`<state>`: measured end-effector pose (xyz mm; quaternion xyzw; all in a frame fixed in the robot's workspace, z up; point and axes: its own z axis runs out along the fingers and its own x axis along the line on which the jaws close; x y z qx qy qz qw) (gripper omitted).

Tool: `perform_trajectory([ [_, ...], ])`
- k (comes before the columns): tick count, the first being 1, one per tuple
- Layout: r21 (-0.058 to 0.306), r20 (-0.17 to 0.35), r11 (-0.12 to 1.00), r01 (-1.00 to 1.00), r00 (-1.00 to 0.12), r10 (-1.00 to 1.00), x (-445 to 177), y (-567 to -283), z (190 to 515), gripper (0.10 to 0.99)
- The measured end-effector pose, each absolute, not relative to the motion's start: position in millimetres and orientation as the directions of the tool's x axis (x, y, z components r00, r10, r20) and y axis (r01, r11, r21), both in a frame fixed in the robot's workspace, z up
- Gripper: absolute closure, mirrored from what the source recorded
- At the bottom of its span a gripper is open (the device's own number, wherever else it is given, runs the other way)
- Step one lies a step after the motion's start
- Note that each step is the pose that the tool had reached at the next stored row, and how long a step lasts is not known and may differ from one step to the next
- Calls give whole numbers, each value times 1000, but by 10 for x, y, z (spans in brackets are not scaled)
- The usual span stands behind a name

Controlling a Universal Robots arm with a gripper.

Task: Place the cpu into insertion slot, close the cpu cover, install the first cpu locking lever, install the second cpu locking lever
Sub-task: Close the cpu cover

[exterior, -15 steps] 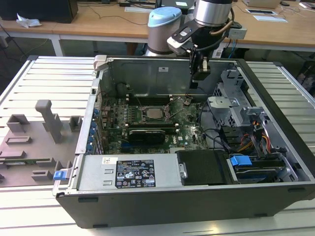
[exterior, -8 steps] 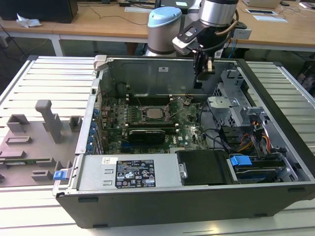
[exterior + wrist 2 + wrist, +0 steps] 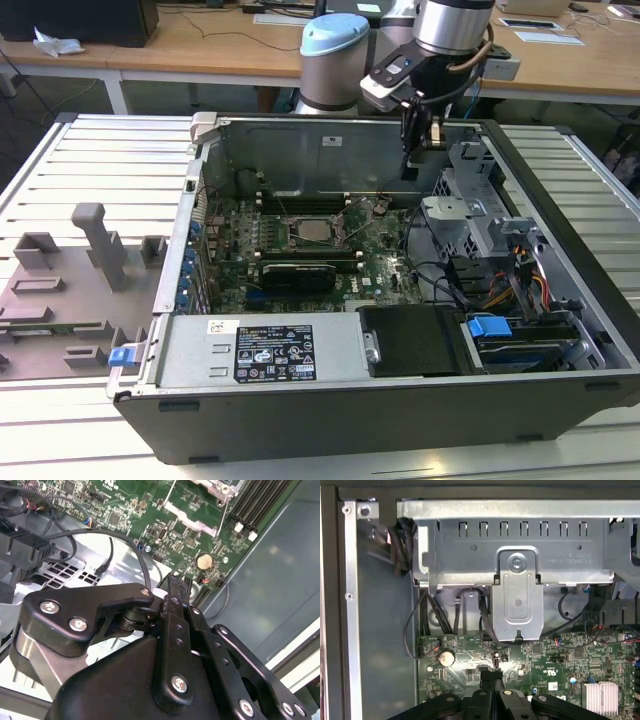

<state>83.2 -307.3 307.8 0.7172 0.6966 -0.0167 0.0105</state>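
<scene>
The cpu (image 3: 314, 230) lies flat in the insertion slot (image 3: 296, 238); the closed hand (image 3: 409, 168) points down.

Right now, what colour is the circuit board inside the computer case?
Green; the circuit board shows it best in the first wrist view.

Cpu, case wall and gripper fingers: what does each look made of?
The cpu top looks like bare metal, silvery-tan with a dull sheen. The case wall looks like sheet steel: grey, matt, with folded edges. The fingers of the gripper are matt black, fixed with bright screws. They could be plastic or coated metal; I cannot tell which.
</scene>
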Motion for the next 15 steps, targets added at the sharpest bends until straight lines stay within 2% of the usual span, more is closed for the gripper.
perform_trajectory([
  [15, -9, -39, -29, 1000, 29, 999, 875, -3071, 3055, 980],
])
